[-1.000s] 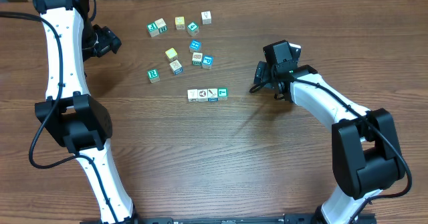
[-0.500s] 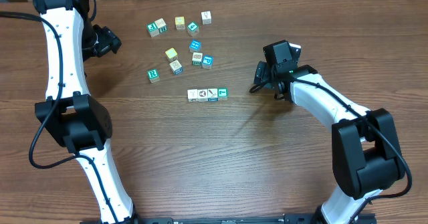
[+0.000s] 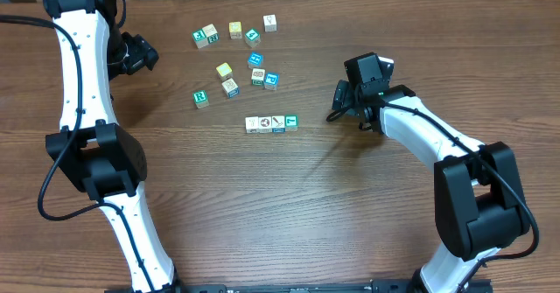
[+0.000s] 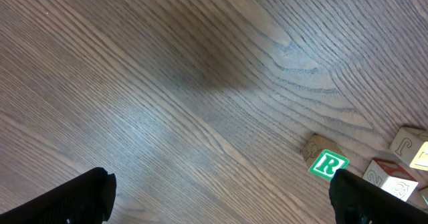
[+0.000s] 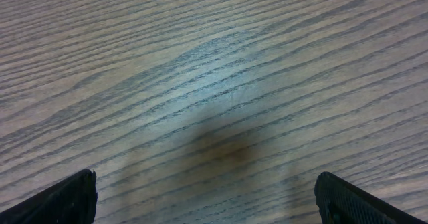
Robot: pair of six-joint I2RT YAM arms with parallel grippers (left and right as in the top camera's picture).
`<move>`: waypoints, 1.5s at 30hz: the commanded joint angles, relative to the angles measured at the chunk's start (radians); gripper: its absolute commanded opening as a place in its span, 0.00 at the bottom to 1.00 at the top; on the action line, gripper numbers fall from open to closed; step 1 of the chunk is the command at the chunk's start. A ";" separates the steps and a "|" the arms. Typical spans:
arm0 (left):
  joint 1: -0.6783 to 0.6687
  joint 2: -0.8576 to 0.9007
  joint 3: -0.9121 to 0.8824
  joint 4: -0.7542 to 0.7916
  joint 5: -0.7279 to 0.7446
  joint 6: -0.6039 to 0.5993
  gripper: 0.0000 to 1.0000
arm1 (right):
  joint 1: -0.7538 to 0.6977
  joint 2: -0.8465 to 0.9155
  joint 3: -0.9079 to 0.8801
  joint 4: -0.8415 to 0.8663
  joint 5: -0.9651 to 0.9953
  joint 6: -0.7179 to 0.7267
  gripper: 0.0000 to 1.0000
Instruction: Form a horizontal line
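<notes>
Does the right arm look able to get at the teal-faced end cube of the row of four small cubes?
Probably yes: the right gripper is open, and only bare wooden table lies between it and the teal-faced end cube.

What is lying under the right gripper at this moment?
Only bare wooden table shows beneath the open right gripper, with nothing lying on it. From overhead the gripper itself covers that spot.

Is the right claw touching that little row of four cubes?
Apart. The overhead view shows a plain gap of tabletop between the open right gripper and the row of four cubes.
</notes>
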 commanded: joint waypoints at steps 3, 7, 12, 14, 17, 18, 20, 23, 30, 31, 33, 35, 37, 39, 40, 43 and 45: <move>-0.007 -0.006 -0.002 -0.002 -0.002 -0.003 1.00 | 0.003 -0.068 -0.006 0.005 0.017 -0.005 1.00; -0.007 -0.006 -0.003 -0.002 -0.002 -0.003 1.00 | -0.001 -0.227 -0.006 0.003 0.130 -0.005 1.00; -0.007 -0.006 -0.002 -0.002 -0.002 -0.003 1.00 | -0.001 -0.465 -0.006 -0.006 0.130 -0.005 1.00; -0.007 -0.006 -0.002 -0.002 -0.002 -0.003 1.00 | -0.002 -0.535 -0.006 -0.054 0.131 -0.005 1.00; -0.007 -0.006 -0.002 -0.002 -0.002 -0.003 1.00 | -0.021 -0.621 -0.007 -0.144 0.092 -0.005 1.00; -0.007 -0.006 -0.002 -0.002 -0.002 -0.003 1.00 | -0.028 -0.643 -0.011 -0.159 0.083 -0.009 1.00; -0.007 -0.006 -0.002 -0.002 -0.002 -0.003 1.00 | -0.042 -0.682 -0.040 -0.155 0.047 -0.079 1.00; -0.007 -0.006 -0.002 -0.002 -0.002 -0.003 1.00 | -0.077 -0.762 -0.148 -0.086 -0.047 -0.214 1.00; -0.007 -0.006 -0.002 -0.002 -0.002 -0.003 1.00 | -0.156 -1.046 -0.581 0.401 -0.258 -0.320 1.00; -0.007 -0.006 -0.002 -0.002 -0.002 -0.003 1.00 | -0.161 -1.075 -0.625 0.460 -0.267 -0.320 1.00; -0.007 -0.006 -0.002 -0.002 -0.002 -0.003 1.00 | -0.165 -1.153 -0.735 0.594 -0.284 -0.319 1.00; -0.007 -0.006 -0.002 -0.002 -0.002 -0.003 1.00 | -0.165 -1.215 -0.807 0.663 -0.288 -0.319 1.00; -0.007 -0.006 -0.002 -0.002 -0.002 -0.003 1.00 | -0.165 -1.276 -0.870 0.702 -0.287 -0.319 1.00; -0.007 -0.006 -0.002 -0.002 -0.002 -0.003 1.00 | -0.165 -1.327 -0.916 0.717 -0.287 -0.320 1.00; -0.007 -0.006 -0.003 -0.002 -0.002 -0.003 1.00 | -0.167 -1.360 -0.943 0.718 -0.287 -0.320 1.00; -0.007 -0.006 -0.002 -0.002 -0.002 -0.003 1.00 | -0.172 -1.433 -1.005 0.720 -0.287 -0.319 1.00; -0.007 -0.006 -0.002 -0.002 -0.002 -0.003 1.00 | -0.174 -1.492 -1.053 0.720 -0.287 -0.319 1.00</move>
